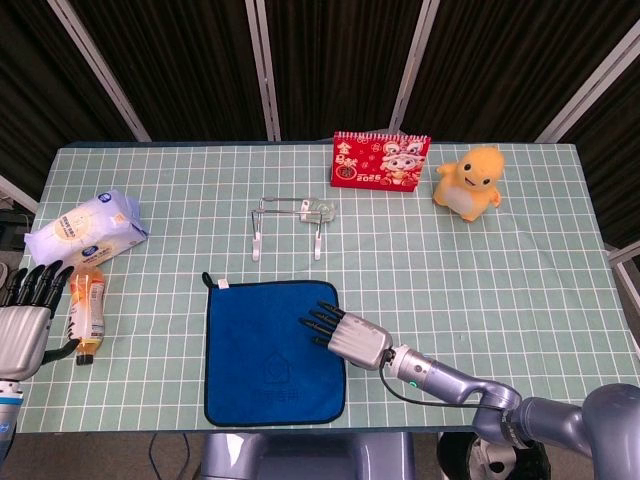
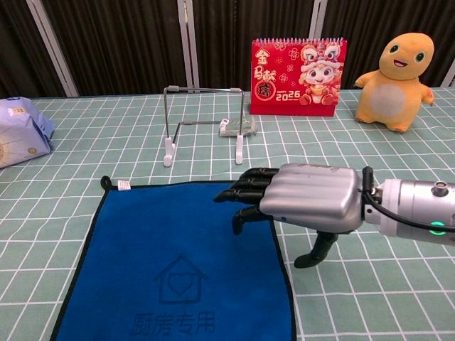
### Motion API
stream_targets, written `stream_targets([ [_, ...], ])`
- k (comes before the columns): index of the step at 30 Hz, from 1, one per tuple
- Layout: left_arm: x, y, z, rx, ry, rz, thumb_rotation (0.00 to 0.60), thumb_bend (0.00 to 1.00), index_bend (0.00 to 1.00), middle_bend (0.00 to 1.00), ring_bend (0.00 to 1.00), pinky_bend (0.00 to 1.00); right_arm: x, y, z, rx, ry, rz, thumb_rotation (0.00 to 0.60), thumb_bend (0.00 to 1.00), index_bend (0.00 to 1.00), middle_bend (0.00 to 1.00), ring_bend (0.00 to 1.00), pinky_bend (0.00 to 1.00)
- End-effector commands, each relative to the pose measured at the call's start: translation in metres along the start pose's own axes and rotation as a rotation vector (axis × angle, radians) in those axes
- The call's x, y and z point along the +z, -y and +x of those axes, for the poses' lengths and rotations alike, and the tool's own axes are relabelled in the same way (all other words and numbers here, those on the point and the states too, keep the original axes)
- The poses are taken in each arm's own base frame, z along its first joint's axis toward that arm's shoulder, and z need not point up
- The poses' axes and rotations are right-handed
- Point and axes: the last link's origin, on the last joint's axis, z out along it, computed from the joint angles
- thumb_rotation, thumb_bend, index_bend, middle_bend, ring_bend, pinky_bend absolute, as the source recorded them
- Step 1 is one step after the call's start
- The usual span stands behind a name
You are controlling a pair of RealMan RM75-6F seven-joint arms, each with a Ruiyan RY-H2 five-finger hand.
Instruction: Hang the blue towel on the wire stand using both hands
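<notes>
At the far left we see our left hand released, fingers spread, holding nothing, beside a bottle. The blue towel lies flat on the counter, in front of the wire stand. Our right hand hovers over the towel's right edge, fingers extended, grasping nothing.

The table is bare between the wire stand and the blue towel, while behind the stand the red calendar and yellow toy stand well off to its right.
</notes>
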Motion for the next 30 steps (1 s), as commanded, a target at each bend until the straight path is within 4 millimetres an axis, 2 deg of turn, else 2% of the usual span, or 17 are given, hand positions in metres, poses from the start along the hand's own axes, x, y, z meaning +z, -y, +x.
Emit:
stream_targets([
  [1,0.0,0.001,0.0,0.0,0.0,0.002,0.6,0.01,0.0,0.0,0.0,0.0,0.009,0.004,0.0,-0.004,0.003,0.003,0.6,0.2,0.25,0.0,0.0,0.0],
  [16,0.0,0.004,0.001,-0.012,0.004,0.007,0.6,0.01,0.0,0.0,0.0,0.0,0.023,0.011,-0.006,-0.006,0.016,0.003,0.6,0.2,0.25,0.0,0.0,0.0],
  [30,0.0,0.004,0.001,-0.013,0.009,0.005,0.6,0.01,0.0,0.0,0.0,0.0,0.036,0.0,-0.003,-0.071,0.01,-0.013,0.6,0.19,0.26,0.0,0.0,0.0],
])
